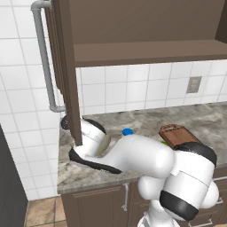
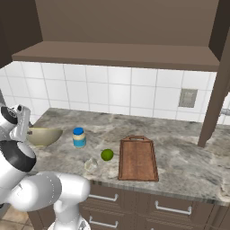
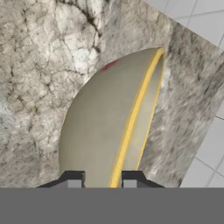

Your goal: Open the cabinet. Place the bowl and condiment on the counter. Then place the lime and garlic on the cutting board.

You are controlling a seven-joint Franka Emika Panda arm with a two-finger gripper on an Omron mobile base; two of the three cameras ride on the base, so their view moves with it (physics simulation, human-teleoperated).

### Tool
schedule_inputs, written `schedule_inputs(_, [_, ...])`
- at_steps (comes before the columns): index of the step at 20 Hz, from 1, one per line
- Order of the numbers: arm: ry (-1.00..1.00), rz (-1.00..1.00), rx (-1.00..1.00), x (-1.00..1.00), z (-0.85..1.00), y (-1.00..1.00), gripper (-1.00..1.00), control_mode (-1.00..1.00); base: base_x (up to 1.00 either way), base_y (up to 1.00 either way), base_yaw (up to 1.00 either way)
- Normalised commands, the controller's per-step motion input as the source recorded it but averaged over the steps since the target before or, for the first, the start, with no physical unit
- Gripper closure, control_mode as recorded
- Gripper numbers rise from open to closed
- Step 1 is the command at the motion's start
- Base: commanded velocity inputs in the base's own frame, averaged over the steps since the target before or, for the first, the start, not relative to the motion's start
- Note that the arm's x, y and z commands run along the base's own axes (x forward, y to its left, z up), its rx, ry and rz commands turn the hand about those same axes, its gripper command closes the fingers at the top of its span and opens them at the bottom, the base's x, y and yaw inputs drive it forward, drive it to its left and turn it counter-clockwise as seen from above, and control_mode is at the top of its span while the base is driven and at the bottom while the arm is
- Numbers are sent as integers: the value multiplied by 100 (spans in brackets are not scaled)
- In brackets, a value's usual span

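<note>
The hand (image 3: 103,183) straddles the yellow rim of the bowl (image 3: 109,127), one tip either side; whether it pinches the rim cannot be told. The bowl sits on the counter (image 2: 179,157) at its left end, its near side hidden behind the arm. Condiment (image 2: 79,137), lime (image 2: 107,155) and faint garlic (image 2: 90,165) stand left of the bare cutting board (image 2: 137,159).

open cabinet (image 1: 66,66), cutting board (image 1: 179,135) on counter (image 1: 133,117)
</note>
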Motion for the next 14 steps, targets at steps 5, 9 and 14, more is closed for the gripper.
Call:
schedule_inputs(5, [-4,0,0,-35,-41,0,100,-100,0,0,0])
schedule_inputs(9, [-4,0,0,-100,-47,-16,100,-100,0,0,0])
schedule_inputs(14, [0,-1,0,-55,-34,-26,100,-100,0,0,0])
